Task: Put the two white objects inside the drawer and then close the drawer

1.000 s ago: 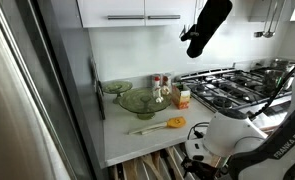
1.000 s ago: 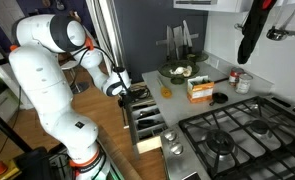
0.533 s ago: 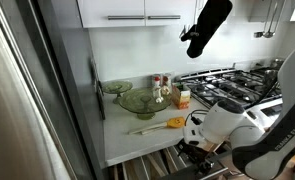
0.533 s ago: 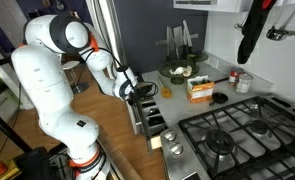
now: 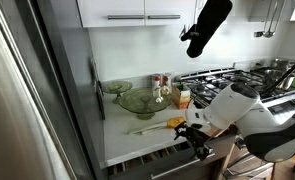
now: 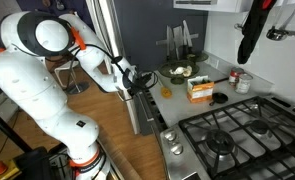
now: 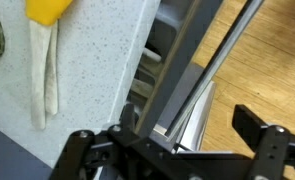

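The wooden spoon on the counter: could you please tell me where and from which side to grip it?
Grip the wooden spoon mid-handle, coming from above with the fingers across its narrow width: it lies flat on the counter, and the orange head is broader.

A pale speckled surface carries a wooden spoon with an orange end near its front edge, a large green glass bowl, a smaller green dish behind it, and a white-and-orange carton.
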